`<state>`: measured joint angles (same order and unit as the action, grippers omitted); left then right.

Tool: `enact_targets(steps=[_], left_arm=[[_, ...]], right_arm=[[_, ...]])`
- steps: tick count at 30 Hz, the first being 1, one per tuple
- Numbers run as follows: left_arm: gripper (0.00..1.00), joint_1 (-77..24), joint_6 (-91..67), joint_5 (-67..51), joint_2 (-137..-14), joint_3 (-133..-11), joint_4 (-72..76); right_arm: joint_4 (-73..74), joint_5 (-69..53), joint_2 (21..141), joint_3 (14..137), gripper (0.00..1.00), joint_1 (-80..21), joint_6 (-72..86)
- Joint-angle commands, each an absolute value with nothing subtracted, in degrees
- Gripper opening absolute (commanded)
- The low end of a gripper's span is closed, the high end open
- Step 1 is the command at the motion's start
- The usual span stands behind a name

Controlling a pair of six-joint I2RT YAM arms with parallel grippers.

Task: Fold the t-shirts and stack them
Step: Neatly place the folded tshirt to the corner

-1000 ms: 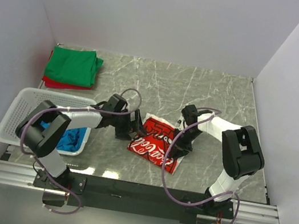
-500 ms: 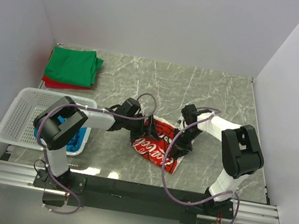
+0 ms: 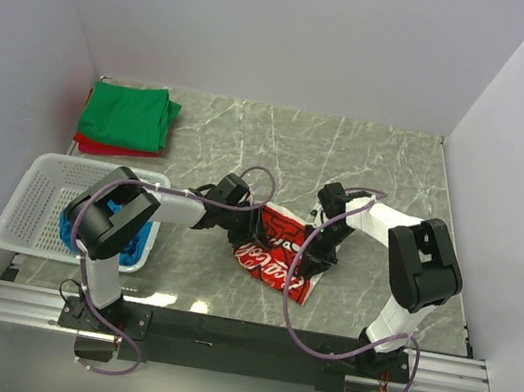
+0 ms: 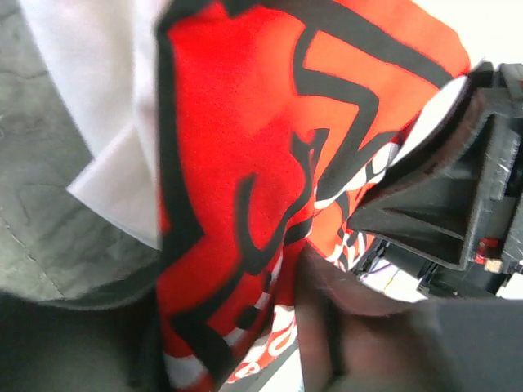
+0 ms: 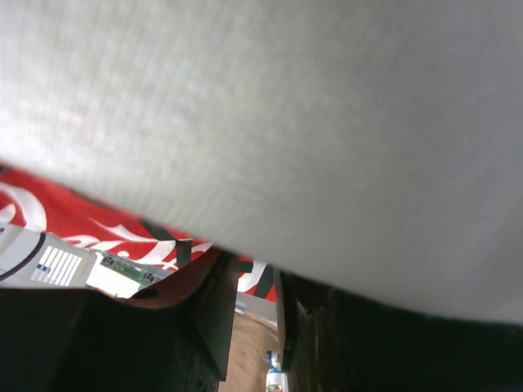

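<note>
The white t-shirt with red script print (image 3: pixel 277 252) lies crumpled at the table's centre. My left gripper (image 3: pixel 245 226) is at its left edge, and in the left wrist view the red printed cloth (image 4: pixel 245 180) is bunched between the fingers of the left gripper (image 4: pixel 245 327), which is closing on it. My right gripper (image 3: pixel 319 251) is at the shirt's right edge. In the right wrist view white cloth (image 5: pixel 310 122) covers the fingertips of the right gripper (image 5: pixel 257 286), whose narrow jaws grip that edge. A green t-shirt (image 3: pixel 129 114) lies folded on a red one (image 3: pixel 98 145) at the back left. A blue one (image 3: pixel 134 247) sits in the basket.
The white lattice basket (image 3: pixel 45 190) stands at the left, close to the left arm's elbow. Walls enclose the grey marble table (image 3: pixel 369 164) on three sides. The metal rail with both arm bases runs along the near edge.
The left arm has reached right to the printed shirt and its jaws are closing on the left edge, bunching the cloth. The right gripper has stayed in place.
</note>
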<state>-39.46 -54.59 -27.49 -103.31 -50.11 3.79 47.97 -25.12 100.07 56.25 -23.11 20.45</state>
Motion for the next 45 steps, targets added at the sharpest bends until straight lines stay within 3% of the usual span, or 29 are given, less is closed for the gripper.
enact_targets(steps=[1, 2, 3, 5, 6, 7, 23, 32, 45], left_arm=[[0.44, -40.1, -51.8, -21.5, -107.0, -50.2, -1.8], [0.39, -40.1, -51.6, -21.6, -107.3, -50.5, -1.8], [0.27, -40.1, -51.0, -21.6, -107.7, -51.3, -1.9], [0.14, -40.1, -50.6, -21.6, -108.7, -52.3, -2.9], [0.03, -40.1, -50.0, -21.5, -109.0, -53.4, -3.2], [0.00, -40.1, -49.8, -21.4, -109.2, -54.0, -3.7], [0.00, -30.2, -32.6, -2.6, -101.5, -75.8, -27.8], [0.00, -24.4, -21.1, -0.2, -102.7, -91.7, -34.7], [0.00, -7.9, -14.2, -4.4, -108.0, -112.8, -42.0]], right_arm=[[43.0, -21.5, 100.6, 57.0, 0.29, -23.4, 19.1], [43.0, -21.4, 100.5, 57.0, 0.29, -23.4, 19.1], [43.0, -21.5, 100.5, 57.0, 0.29, -23.5, 19.1], [43.2, -21.4, 100.4, 57.0, 0.29, -23.6, 19.1], [43.5, -21.4, 100.0, 57.4, 0.29, -23.5, 19.0], [43.6, -21.4, 99.9, 57.6, 0.29, -23.5, 19.0], [51.2, -19.5, 94.6, 68.0, 0.33, -23.5, 18.6], [51.0, -22.1, 93.9, 67.4, 0.33, -23.5, 18.2], [47.7, -27.6, 95.4, 65.0, 0.33, -24.0, 17.3]])
